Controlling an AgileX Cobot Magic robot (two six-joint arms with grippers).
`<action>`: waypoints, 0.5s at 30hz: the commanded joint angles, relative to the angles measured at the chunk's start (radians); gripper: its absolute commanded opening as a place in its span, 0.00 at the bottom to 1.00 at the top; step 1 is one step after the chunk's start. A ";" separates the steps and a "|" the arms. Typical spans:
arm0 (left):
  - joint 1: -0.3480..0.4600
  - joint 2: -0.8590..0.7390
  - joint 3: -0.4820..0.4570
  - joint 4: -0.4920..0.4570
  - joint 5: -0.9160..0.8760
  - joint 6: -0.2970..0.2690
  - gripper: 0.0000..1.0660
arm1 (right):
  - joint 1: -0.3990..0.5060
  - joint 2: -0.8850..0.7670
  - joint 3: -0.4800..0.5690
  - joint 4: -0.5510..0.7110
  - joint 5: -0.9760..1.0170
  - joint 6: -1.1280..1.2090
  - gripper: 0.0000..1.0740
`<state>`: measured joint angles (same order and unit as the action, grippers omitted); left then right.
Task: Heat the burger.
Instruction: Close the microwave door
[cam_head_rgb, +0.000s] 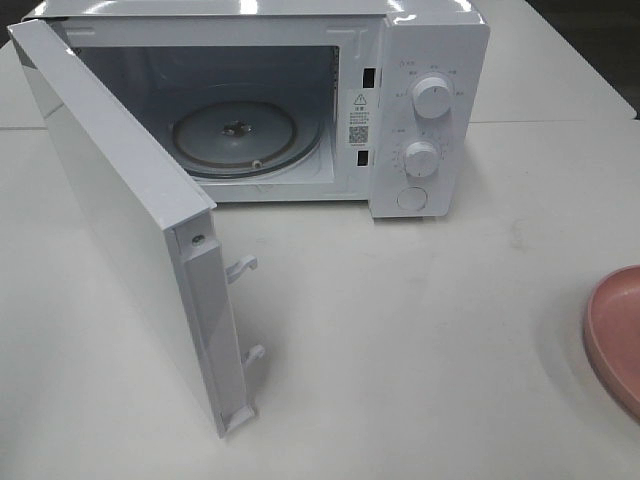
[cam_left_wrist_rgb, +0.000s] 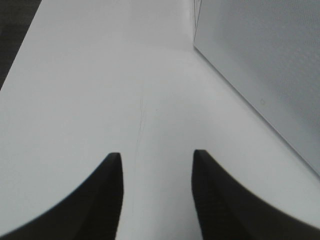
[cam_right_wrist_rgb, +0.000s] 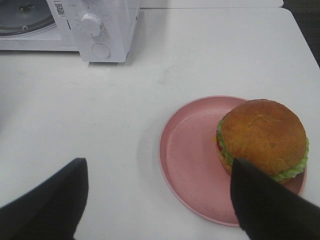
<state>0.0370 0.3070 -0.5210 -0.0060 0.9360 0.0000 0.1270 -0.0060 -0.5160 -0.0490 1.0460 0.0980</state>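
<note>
Burger (cam_right_wrist_rgb: 262, 137) sits on pink plate (cam_right_wrist_rgb: 190, 165); microwave (cam_head_rgb: 420, 60) empty.

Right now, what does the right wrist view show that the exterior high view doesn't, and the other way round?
Only the right wrist view: the burger, sitting toward one side of the plate, and the right gripper, jaws wide and empty.

Only the exterior high view: the microwave's door, swung open, and its upper knob.

Both: the microwave, its turntable, the lower knob, the table; the exterior view catches only the plate's edge.
</note>
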 joint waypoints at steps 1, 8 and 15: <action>0.003 0.057 -0.003 -0.027 -0.143 0.000 0.17 | -0.005 -0.026 0.003 -0.002 -0.009 -0.015 0.70; 0.003 0.180 0.017 -0.052 -0.311 0.000 0.00 | -0.005 -0.026 0.003 -0.002 -0.009 -0.015 0.70; 0.003 0.280 0.125 -0.057 -0.611 0.008 0.00 | -0.005 -0.026 0.003 -0.002 -0.009 -0.015 0.70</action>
<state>0.0370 0.5700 -0.4230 -0.0570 0.4270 0.0000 0.1270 -0.0060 -0.5160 -0.0490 1.0460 0.0980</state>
